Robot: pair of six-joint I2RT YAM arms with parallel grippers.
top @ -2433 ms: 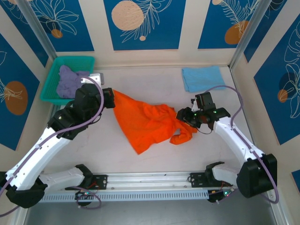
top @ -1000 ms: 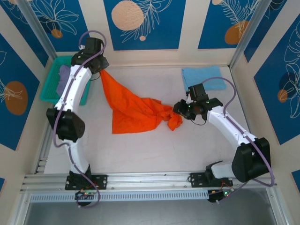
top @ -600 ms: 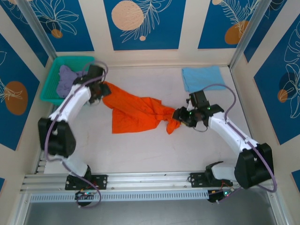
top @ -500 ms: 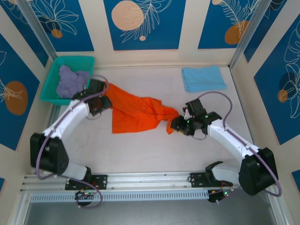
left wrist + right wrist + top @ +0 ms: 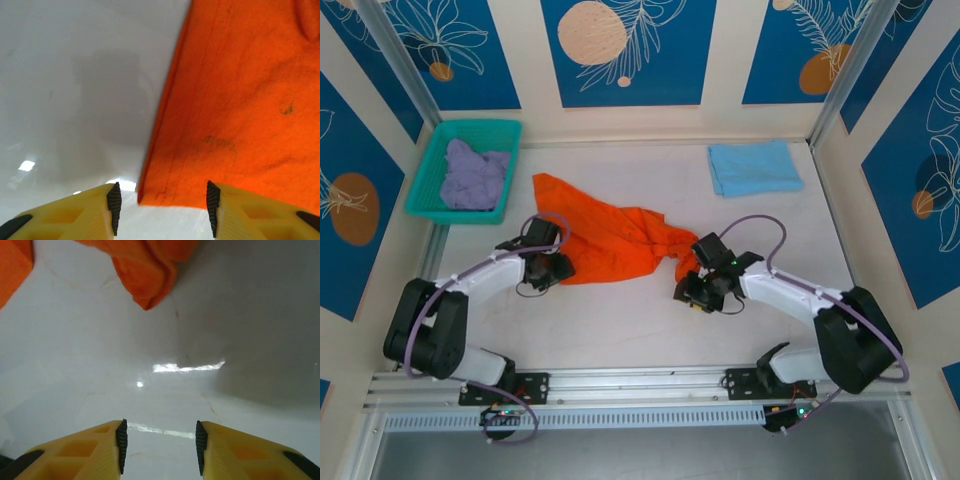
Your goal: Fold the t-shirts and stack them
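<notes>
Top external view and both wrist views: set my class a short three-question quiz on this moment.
1. True or false: the right hand grips the orange t-shirt.
2. Where is the lavender t-shirt? A in the teal basket; B in the right hand; C on the orange t-shirt.
3. Fill in: the open left hand has the orange t-shirt's ____ between its fingers.
Key: 1 false; 2 A; 3 corner.

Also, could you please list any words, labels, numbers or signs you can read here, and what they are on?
None can be read.
The orange t-shirt, light blue t-shirt, lavender t-shirt and teal basket show no text.
The wall panels carry only leaf and circle patterns.
Faint dark marks on the orange cloth are too blurred to read.
</notes>
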